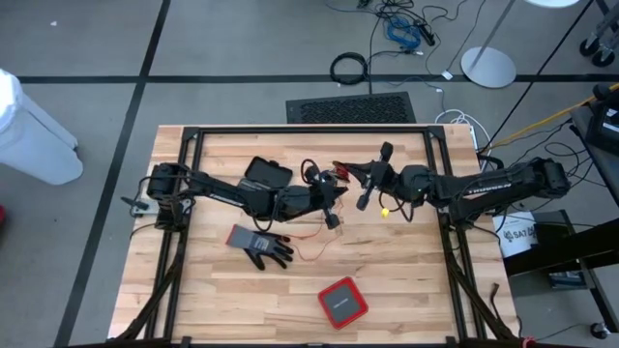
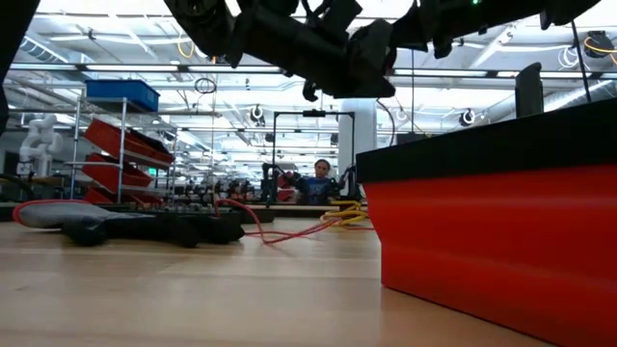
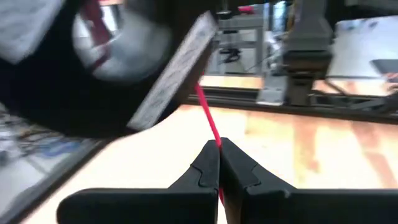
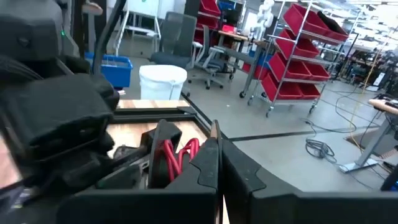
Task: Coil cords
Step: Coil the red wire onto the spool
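The red cord is partly bunched in loops [image 1: 338, 170] above the table's middle, and its loose run [image 1: 309, 249] lies on the wood beside the grey glove [image 1: 267, 249]. My left gripper [image 1: 334, 215] is shut on the red cord [image 3: 205, 115]. My right gripper [image 1: 350, 174] is shut at the red loops [image 4: 177, 155], opposite the left one. A small yellow piece hangs at the right arm's cable, and a yellow cord shows in the low view [image 2: 347, 214]. My left gripper pinches one strand of the red cord [image 3: 215, 144] between its two fingertips. The strand runs straight on from the tips toward the loops, clear of the table. My right gripper is shut on the bunch of red loops [image 4: 186, 152], which stick out beside one finger [image 4: 202, 168]. The fingers hide the place of contact. The bunch is clear of the table.
A black case [image 1: 267, 174] lies at the far left of the middle. The grey-and-red flat part is the glove's own cuff. A red box [image 1: 341, 302] stands near the front edge, close in the low view [image 2: 501, 241]. Black frame rails [image 1: 309, 130] line the table.
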### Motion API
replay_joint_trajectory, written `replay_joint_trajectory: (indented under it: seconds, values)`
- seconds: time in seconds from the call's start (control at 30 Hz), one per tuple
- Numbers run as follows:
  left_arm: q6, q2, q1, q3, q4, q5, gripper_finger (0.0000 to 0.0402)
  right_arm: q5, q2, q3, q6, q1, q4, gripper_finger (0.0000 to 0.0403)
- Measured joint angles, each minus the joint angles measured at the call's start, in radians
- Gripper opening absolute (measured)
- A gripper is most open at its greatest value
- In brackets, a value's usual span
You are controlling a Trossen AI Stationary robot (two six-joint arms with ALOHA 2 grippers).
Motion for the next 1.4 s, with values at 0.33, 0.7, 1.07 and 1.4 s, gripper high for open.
replay_joint_trajectory:
  seconds: [0.33,0.7,1.07,1.4]
  values:
    - [0.112,-0.002,0.034,0.0,-0.007,-0.029,0.0037,-0.08,-0.145,0.0,0.109,-0.003,-0.139,0.0]
    - [0.087,-0.005,0.082,0.0,0.002,0.131,0.0105,-0.107,-0.239,0.0,0.131,-0.004,-0.199,0.0]
    - [0.06,0.072,0.102,0.0,0.113,0.31,0.0107,-0.135,-0.281,0.001,0.139,-0.004,-0.191,0.0]
    - [-0.019,0.13,0.09,-0.001,0.148,0.417,0.0107,-0.156,-0.282,0.001,0.14,-0.004,-0.194,0.0]
